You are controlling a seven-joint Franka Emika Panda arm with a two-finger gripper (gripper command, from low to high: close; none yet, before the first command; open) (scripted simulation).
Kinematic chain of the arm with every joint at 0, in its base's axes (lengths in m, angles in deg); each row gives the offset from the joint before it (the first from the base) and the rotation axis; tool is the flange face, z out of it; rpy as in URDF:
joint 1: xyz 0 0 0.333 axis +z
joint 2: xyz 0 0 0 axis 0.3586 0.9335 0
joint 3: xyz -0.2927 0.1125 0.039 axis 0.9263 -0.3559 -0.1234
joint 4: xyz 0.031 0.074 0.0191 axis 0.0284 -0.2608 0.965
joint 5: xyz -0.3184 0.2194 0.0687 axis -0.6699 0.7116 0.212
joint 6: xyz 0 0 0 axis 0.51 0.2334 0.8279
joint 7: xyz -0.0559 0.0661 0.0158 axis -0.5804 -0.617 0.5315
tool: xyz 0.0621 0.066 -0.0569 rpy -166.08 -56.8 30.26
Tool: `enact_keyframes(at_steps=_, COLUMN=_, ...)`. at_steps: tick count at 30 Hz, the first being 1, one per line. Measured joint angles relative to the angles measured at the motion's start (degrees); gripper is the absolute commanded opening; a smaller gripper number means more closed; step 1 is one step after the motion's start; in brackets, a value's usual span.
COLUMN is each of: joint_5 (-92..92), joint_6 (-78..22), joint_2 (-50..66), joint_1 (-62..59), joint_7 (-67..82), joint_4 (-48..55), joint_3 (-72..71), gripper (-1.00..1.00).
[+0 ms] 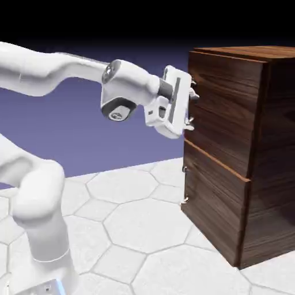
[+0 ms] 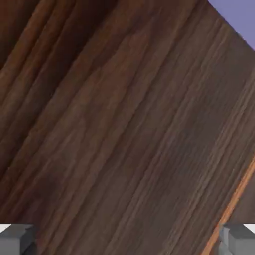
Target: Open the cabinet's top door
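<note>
The dark walnut cabinet (image 1: 259, 144) stands at the right of the exterior view. Its top door (image 1: 222, 109) is shut, flush with the front. My gripper (image 1: 192, 105) is held tilted against the door's left edge, where small silver handle ends (image 1: 191, 121) show beside the hand. In the hand view the door's wood grain (image 2: 114, 124) fills nearly the whole picture. My two grey fingertips (image 2: 17, 239) sit far apart at the bottom corners; the gripper (image 2: 127, 241) is open, with only wood showing between them. No handle bar shows in the hand view.
Below the top door is the shorter lower panel (image 1: 213, 207), with its own thin handle (image 1: 184, 184) at the left edge. An orange seam line (image 2: 234, 204) crosses the hand view's lower right. The white hex-tiled floor (image 1: 138, 224) runs up to the cabinet's foot.
</note>
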Motion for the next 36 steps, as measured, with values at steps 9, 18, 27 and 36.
enact_keyframes(at_steps=9, joint_5=22.43, joint_6=-0.57, joint_2=-4.53, joint_1=-6.84, joint_7=-10.59, joint_4=3.03, joint_3=-8.78, gripper=0.0)
enact_keyframes(at_steps=18, joint_5=44.86, joint_6=-1.14, joint_2=-9.05, joint_1=-13.68, joint_7=-21.17, joint_4=6.05, joint_3=-17.57, gripper=0.0)
enact_keyframes(at_steps=27, joint_5=67.29, joint_6=-1.71, joint_2=-13.58, joint_1=-20.52, joint_7=-31.76, joint_4=9.08, joint_3=-26.35, gripper=0.0)
enact_keyframes(at_steps=36, joint_5=89.72, joint_6=-2.28, joint_2=-18.11, joint_1=-27.36, joint_7=-42.34, joint_4=12.1, joint_3=-35.14, gripper=0.0)
